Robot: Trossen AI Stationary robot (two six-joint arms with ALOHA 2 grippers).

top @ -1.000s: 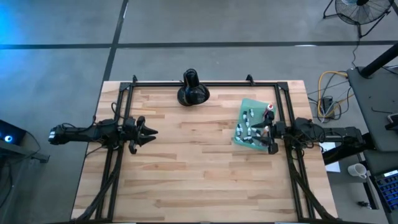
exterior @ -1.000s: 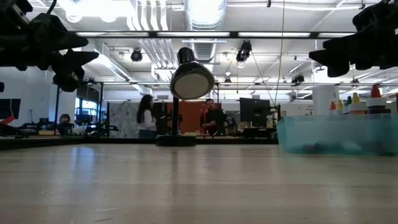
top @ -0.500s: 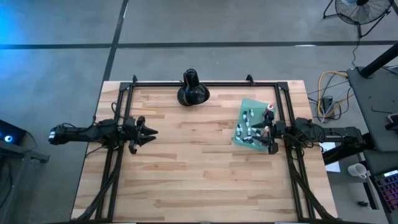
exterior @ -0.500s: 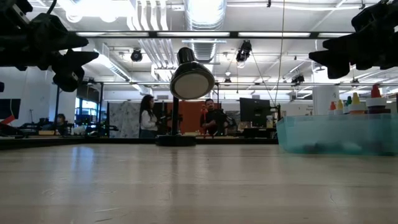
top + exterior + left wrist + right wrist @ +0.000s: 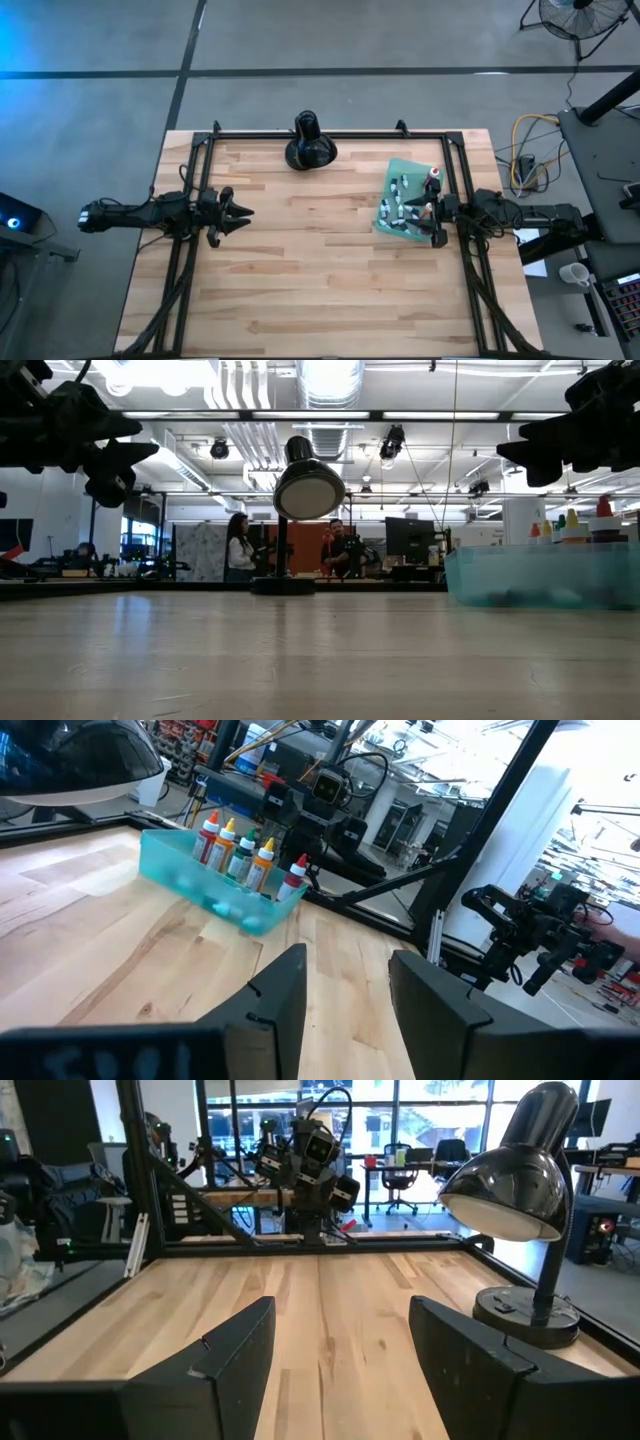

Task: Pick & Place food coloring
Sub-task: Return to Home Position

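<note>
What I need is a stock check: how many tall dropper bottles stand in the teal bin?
5, upright in a row inside the teal bin: red-capped bottle, yellow-capped bottle, green bottle, orange bottle, second red-capped bottle at the end. Others may be hidden behind them.

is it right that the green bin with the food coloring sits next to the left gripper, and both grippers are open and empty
Not quite. The high view shows the green bin with the food coloring next to the right gripper, not the left one. The left gripper is across the table from it. The rest holds: both grippers are open and empty.
</note>
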